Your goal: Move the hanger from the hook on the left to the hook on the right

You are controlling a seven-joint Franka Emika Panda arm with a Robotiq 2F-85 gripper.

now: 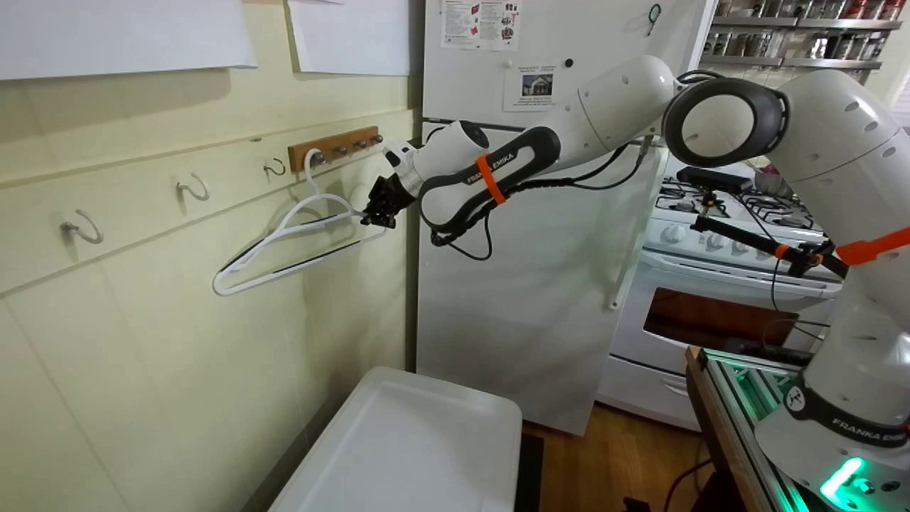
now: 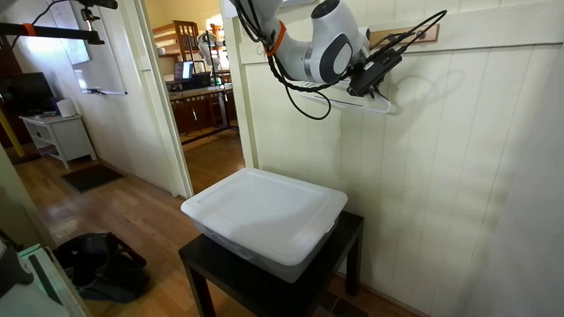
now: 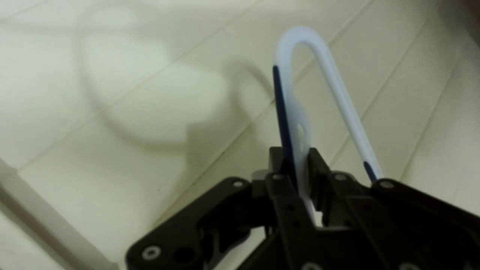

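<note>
"Hidden?"
"In an exterior view, part of the thin white triangular hanger (image 2: 375, 110), behind the white jointed arm (image 2: 304, 57)."
"Cut off?"
"The white rectangular lid (image 1: 434, 448), at an exterior view's bottom."

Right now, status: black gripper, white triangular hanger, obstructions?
Gripper shut on hanger. Its hook appears at brown wooden peg rack; seating unclear. No obstruction evident.

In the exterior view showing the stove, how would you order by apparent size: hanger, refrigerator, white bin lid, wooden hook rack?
Largest to smallest:
1. Refrigerator
2. White bin lid, partly cut off
3. Hanger, by outline
4. Wooden hook rack
</note>
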